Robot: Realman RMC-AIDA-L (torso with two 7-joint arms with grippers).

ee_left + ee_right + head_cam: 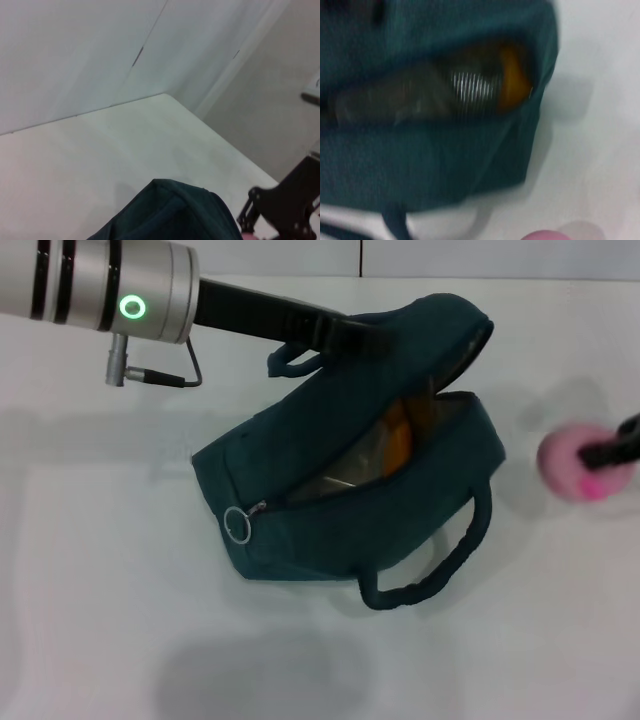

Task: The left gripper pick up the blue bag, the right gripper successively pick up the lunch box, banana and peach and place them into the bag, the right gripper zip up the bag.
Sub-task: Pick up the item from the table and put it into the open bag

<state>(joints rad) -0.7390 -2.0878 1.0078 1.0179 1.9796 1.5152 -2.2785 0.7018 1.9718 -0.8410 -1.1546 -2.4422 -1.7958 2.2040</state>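
My blue bag sits open on the table while my right gripper closes on the peach beside it.

Nearest me, the white table (pixel 120 640) lies bare in front of the blue bag (pixel 330 530), whose zipper ring (pixel 237 525) hangs at the bag's near left end and whose near handle (pixel 440 560) loops onto the table. Through the open mouth I see the banana (pixel 397 445) as a yellow-orange patch, with the lunch box (pixel 345 475) showing as a clear shape beside it on the silvery lining. To the right, apart from the bag, my right gripper (pixel 600 455) is clamped around the peach (pixel 575 465) at the edge of the head view. Farther back, my left gripper (pixel 345 335) holds the bag's far flap lifted; its fingers are hidden in the fabric.
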